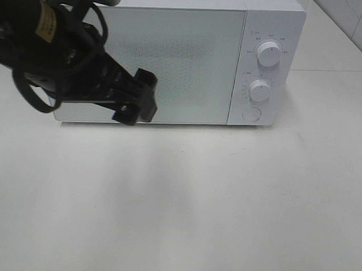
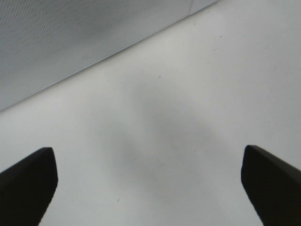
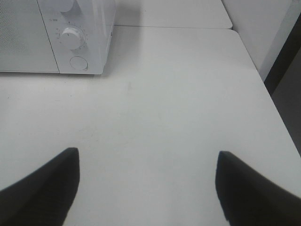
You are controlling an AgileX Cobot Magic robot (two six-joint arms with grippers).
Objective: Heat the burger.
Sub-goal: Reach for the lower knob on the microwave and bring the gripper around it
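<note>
- Three views, and none of them shows the burger; going by the task it may sit behind the shut door (image 1: 172,60) of the white microwave (image 1: 267,19), but I cannot tell that from here
- The door's panel is a fine dotted mesh that gives no view of the inside
- As a judgement, a burger should be light, soft and stacked, so its layers slide and the bun dents under pressure; a gentle hold across the sides, low enough to catch both buns, looks safest
- The left gripper (image 1: 136,102) hangs just in front of the door's lower part, its fingers (image 2: 28,181) spread wide with only bare table (image 1: 184,207) between them
- The right gripper (image 3: 148,162) is out of the high view; its wrist camera shows it wide apart and empty, over the table and well away from the microwave
- Two dials, the upper (image 1: 269,53) and the lower (image 1: 259,90), and a round button (image 1: 251,113) are in sight, but their markings are too small to read
- The left arm hides the microwave's upper left corner
</note>
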